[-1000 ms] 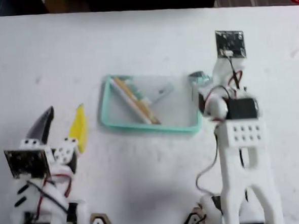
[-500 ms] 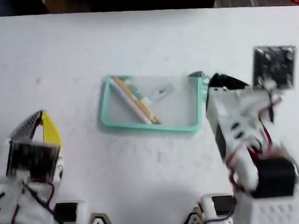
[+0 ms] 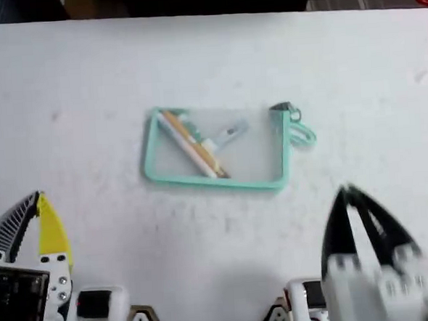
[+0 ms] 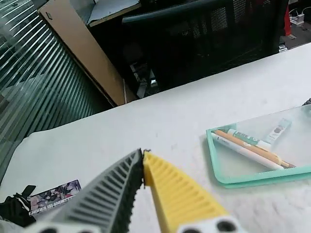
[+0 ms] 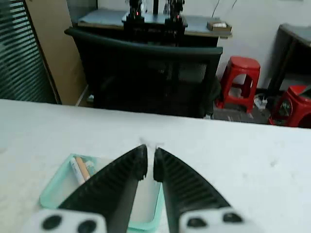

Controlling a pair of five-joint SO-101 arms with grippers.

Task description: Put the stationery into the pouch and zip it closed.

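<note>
Nearest the arm bases, the left gripper (image 3: pixel 36 197) sits at the near-left corner of the table (image 3: pixel 208 59). Its grey and yellow fingers are pressed together at the tips, with nothing between them. The right gripper (image 3: pixel 345 191) sits at the near-right edge, with its two black fingers drawn together and nothing held. Its own wrist view shows only a hairline gap at the tips (image 5: pixel 149 153). Both grippers are well apart from the pouch.

The pouch (image 3: pixel 215 181) lies flat at mid-table, clear-faced with a teal border. Its long axis runs side to side across the table. The zip pull (image 3: pixel 281 110) is at the far corner of the right-hand end, and a teal loop (image 3: pixel 304 134) trails outward from it. I cannot tell whether the zip is fully closed.

Inside, the pens (image 3: pixel 194 151) lie diagonally, from the far-left corner toward the middle of the near edge. A small pale item (image 3: pixel 225 136) beside them is too indistinct to identify.

In the right wrist view the gripper fingers hide much of the pouch (image 5: pixel 52 192). In the left wrist view the pouch (image 4: pixel 216 154) is cut off at the frame edge.

Beyond the table stands a dark chair (image 5: pixel 146 73).
</note>
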